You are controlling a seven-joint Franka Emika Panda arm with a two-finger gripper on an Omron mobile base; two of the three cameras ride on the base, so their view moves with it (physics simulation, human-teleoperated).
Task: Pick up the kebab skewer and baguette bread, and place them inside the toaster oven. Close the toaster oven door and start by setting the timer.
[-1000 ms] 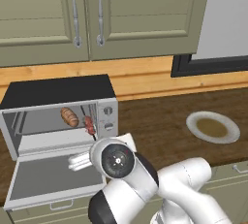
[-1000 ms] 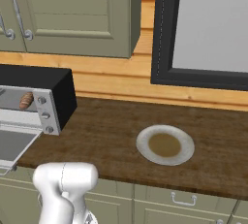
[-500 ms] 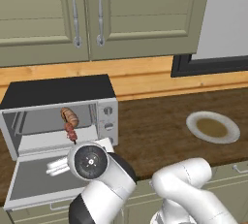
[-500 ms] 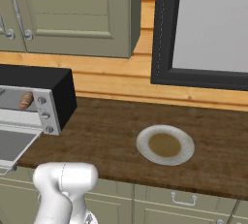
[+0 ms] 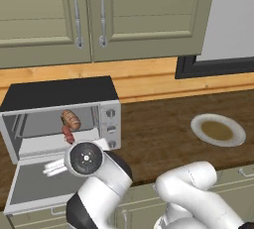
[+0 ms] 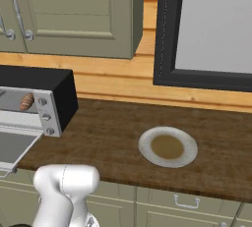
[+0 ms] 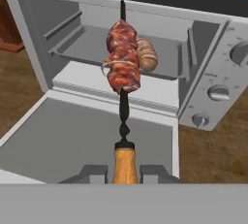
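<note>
The kebab skewer (image 7: 123,63) stands clamped by its wooden handle in the gripper (image 7: 125,169), whose jaws are narrowed tight on it; the meat end points into the toaster oven (image 7: 213,68). It hangs above the lowered toaster oven door (image 7: 77,140), just short of the opening. The baguette bread (image 7: 146,54) already lies on the tray inside, right behind the meat. In the left base view the skewer (image 5: 67,134) sits at the mouth of the oven, just below the bread (image 5: 71,119).

To do this step well, I would push straight along the stick's line, keep the meat above the tray lip and a little left of the bread so the loaf is not shoved, then lower and release only once the chunks rest on the tray. The handle should end up clear of the door's swing.

Compared with a second ago, the arm's wrist has swung left and slightly up across the open door, while the bread, the plate (image 6: 168,146) and the bench (image 6: 108,132) sit as they did.
</note>
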